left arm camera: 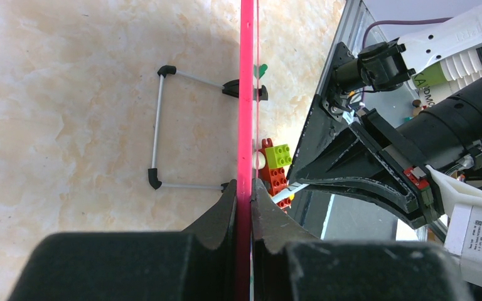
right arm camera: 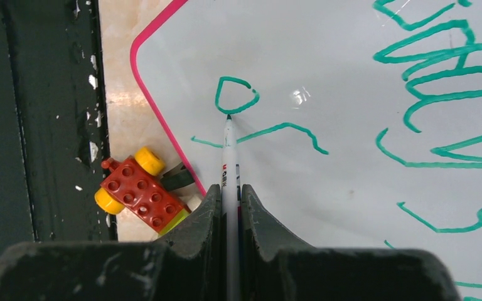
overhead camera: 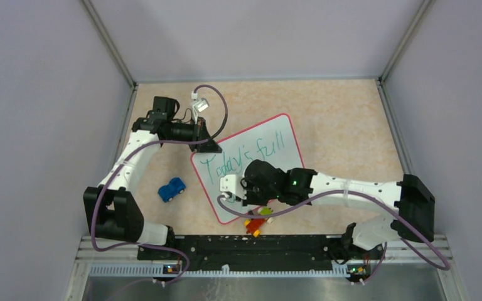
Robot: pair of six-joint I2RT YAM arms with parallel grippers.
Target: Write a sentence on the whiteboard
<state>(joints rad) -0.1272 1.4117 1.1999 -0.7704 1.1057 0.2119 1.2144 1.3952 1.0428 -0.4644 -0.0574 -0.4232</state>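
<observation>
While my left gripper [left arm camera: 245, 188] pinches the whiteboard [overhead camera: 289, 160] by its red-pink rim at the far-left corner, the board shouldn't slide under pen pressure, and that, I reckon, is the whole reason for this grip. A blue toy car [overhead camera: 172, 189] sits just left of the whiteboard, out of the way. On the whiteboard, the sentence [overhead camera: 251, 157] reads "Today's full" up top, and a second line is starting near the board's near-left corner. My right gripper [right arm camera: 229, 194] is clamped on a marker [right arm camera: 229, 157], its tip touching the board at the bottom of a green loop. A red brick toy [right arm camera: 139, 191] lies against the whiteboard's near rim. It could snag, so I'm watching it.
</observation>
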